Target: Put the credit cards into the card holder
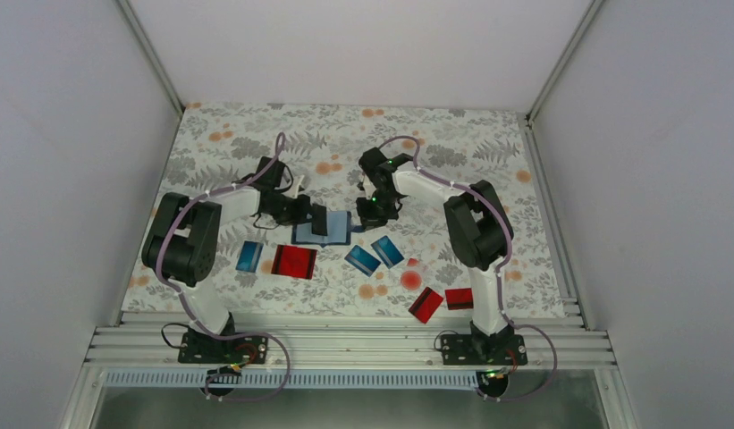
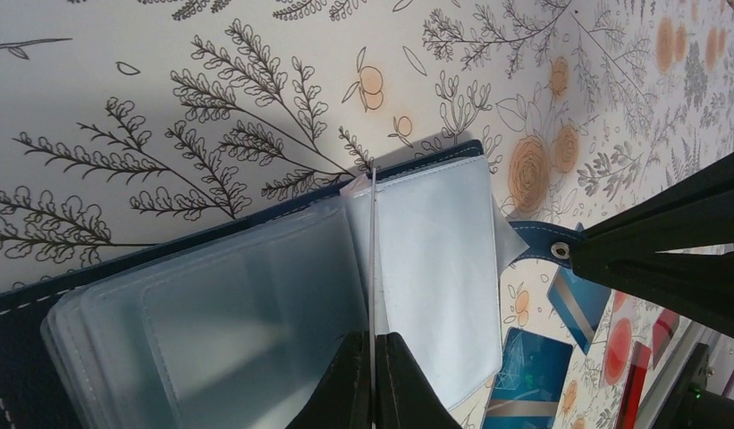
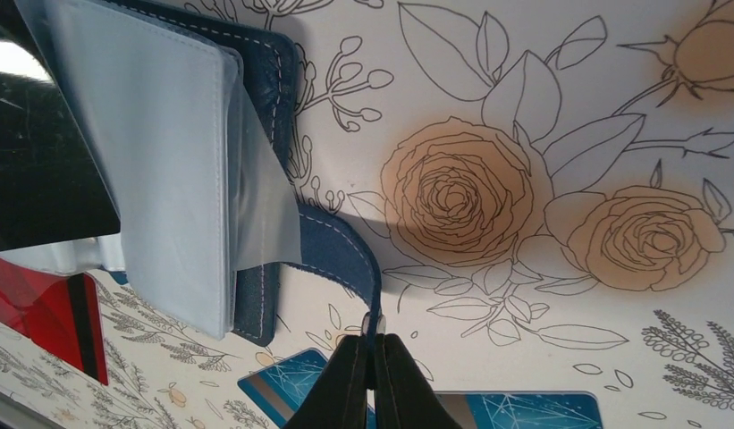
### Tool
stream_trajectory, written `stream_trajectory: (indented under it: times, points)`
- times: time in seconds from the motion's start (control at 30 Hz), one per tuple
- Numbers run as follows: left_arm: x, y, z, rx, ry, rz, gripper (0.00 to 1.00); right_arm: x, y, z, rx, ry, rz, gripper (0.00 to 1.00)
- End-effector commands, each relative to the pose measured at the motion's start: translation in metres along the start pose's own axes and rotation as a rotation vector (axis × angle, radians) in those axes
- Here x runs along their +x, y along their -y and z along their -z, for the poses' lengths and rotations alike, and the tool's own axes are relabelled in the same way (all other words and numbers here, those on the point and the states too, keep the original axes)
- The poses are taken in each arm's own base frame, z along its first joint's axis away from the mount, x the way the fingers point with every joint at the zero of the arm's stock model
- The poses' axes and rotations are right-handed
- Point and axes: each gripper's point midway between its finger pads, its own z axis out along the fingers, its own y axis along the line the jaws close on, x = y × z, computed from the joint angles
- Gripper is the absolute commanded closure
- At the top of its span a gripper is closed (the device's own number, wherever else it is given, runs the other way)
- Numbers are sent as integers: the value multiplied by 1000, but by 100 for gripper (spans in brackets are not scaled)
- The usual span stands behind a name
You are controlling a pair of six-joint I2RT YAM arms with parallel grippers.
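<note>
- Card holder (image 1: 333, 234): open at mid-table, between the two arms.
- Left gripper (image 2: 373, 362): clenched on one black card (image 2: 373, 259), held edge-on over the holder; card visible in all three views.
- Right gripper (image 3: 373, 357): pinched shut on the closure tab (image 3: 341, 246), strap curving off the navy cover; legible from both wrists.
- Overhead: dark fingers at either side of the holder, a black card at the left ones.
- Credit cards, loose, nearer the arm bases: blue card (image 1: 249, 256), red card (image 1: 294, 262), blue pair (image 1: 363, 260), red pair (image 1: 426, 304).
- Clear piece with red dot (image 1: 410, 277): between the pairs.
- Sleeve contents: too hazy to tell.
- Wrist views: cards cropped at the frame edges.
- Floral cloth (image 1: 488, 152), grey ferns and orange blooms; white walls (image 1: 68, 134); aluminium rail (image 1: 345, 344) along the near edge.
</note>
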Motion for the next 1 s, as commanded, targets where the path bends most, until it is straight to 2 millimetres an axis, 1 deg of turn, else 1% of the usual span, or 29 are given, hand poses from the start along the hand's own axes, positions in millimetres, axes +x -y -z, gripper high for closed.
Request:
stream_trajectory:
  times: [0.0,0.23,0.37,0.53,0.67,0.8,0.97]
  points:
    - [0,-6,-7,-14,4,32,98,4,4,-6,5,-30,0,96]
    - [4,-6,-5,-18,4,62,98,6,5,-7,3,-37,-1,96]
    - [8,5,-8,73,-7,79,98,7,4,-9,-3,-43,1,96]
    - [5,20,-7,167,-3,93,98,10,6,-11,-2,-53,-2,96]
    - [3,25,-7,212,-1,111,97,13,7,-12,-1,-60,0,96]
    - [3,26,-5,235,0,142,98,15,8,-13,0,-65,-1,96]
    - [4,17,0,190,7,173,98,17,10,-14,4,-74,0,96]
